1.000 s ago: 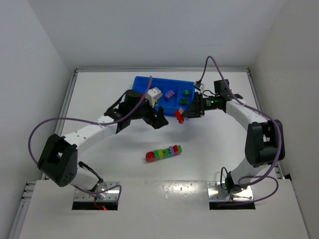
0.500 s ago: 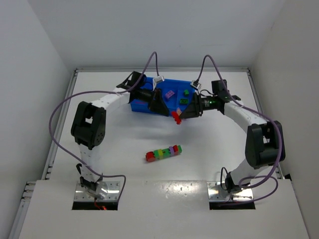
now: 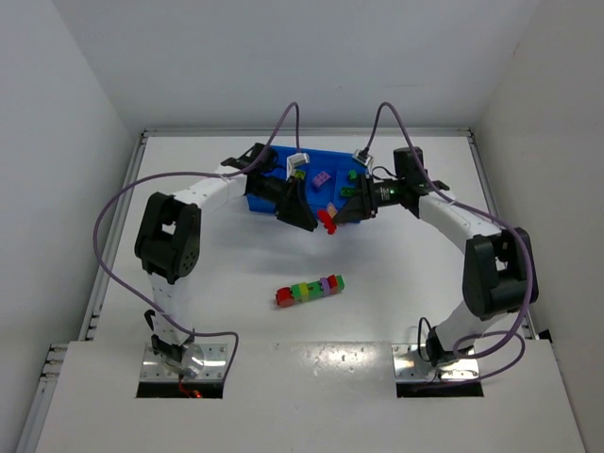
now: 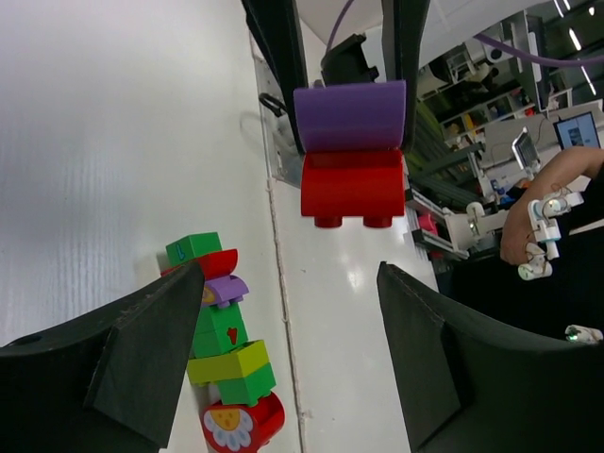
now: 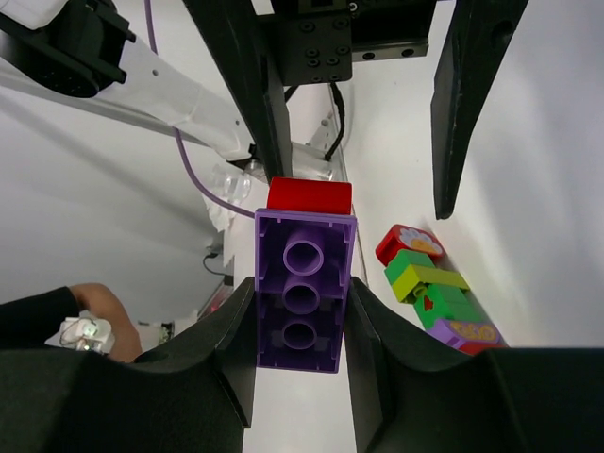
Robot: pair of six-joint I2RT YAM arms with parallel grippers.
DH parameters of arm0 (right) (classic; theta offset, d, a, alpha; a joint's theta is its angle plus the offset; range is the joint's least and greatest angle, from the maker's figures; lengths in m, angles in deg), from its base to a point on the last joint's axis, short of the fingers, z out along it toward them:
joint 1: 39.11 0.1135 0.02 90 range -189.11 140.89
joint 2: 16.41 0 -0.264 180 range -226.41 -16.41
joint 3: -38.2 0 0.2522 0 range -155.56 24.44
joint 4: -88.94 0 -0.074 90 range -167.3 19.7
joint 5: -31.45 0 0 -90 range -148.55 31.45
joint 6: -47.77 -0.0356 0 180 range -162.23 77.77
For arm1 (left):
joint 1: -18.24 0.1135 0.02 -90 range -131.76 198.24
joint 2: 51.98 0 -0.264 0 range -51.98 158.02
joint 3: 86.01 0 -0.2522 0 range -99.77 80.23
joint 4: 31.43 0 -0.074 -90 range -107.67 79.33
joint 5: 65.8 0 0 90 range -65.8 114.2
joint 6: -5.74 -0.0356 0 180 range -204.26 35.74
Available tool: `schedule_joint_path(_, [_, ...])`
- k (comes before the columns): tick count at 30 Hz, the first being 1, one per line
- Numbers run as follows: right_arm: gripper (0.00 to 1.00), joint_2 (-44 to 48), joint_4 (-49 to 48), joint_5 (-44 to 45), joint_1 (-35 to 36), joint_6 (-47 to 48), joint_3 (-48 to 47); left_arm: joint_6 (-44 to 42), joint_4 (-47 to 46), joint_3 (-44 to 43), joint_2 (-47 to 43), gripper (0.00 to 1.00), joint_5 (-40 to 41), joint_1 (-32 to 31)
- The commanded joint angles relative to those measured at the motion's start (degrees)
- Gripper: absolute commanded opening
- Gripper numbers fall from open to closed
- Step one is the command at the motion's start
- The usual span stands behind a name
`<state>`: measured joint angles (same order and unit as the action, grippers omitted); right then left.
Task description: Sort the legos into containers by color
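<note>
While the right gripper clamps a purple brick by its long sides, we see three round hollows in the brick's face and a red brick joined to its far end. The left gripper gapes wide, facing the pair and holding nothing. Both hang over the table at the near edge of the blue tray, which holds a pink brick and green bricks. A multicoloured strip lies nearer the bases.
</note>
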<state>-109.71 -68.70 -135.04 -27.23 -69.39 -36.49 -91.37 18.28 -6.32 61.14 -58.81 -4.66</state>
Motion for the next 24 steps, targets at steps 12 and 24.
schedule_joint_path(12, [0.0, -3.91, -6.05, -0.16, 4.82, -2.11, -3.85, -6.51, 4.49, -6.36, -3.43, 0.67, -7.88, -0.31])
schedule_joint_path(24, [0.0, -6.81, -7.99, 0.38, 3.68, -2.64, -7.89, -2.73, 2.2, -6.36, -3.96, 0.12, -7.71, -1.36])
